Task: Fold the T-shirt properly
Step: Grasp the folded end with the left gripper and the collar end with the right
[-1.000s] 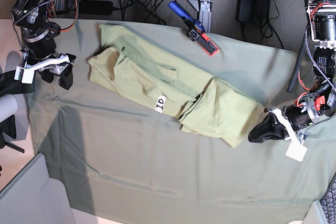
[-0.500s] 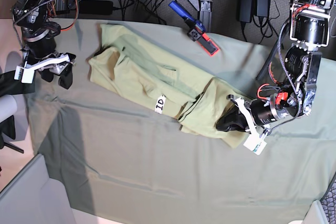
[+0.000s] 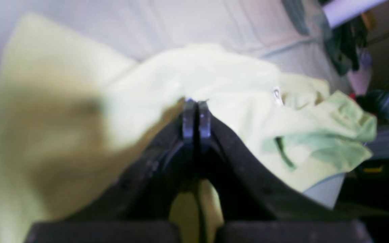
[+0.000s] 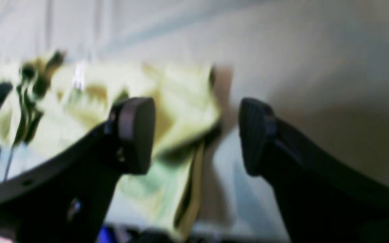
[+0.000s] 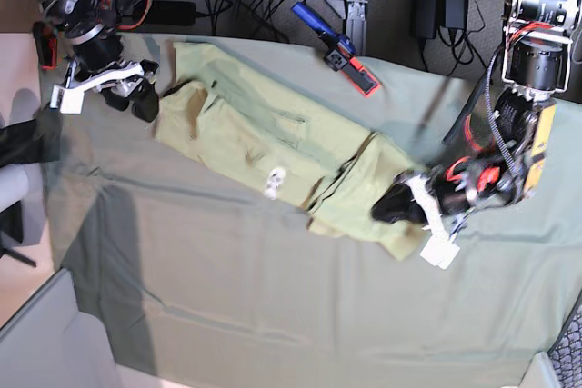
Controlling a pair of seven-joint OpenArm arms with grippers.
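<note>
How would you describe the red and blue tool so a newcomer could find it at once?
Start at the grey-green tablecloth and follow its far edge, beyond the T-shirt. The tool lies slanted there, half off the cloth, below the cables. Its blue handle and red end are the only bright colours among the pale fabrics.

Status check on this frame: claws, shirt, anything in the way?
Left claw shut, down on the T-shirt, grip unclear. Right claw open at the far end. T-shirt crumpled on the tablecloth. Red-and-blue tool lies off the shirt.
</note>
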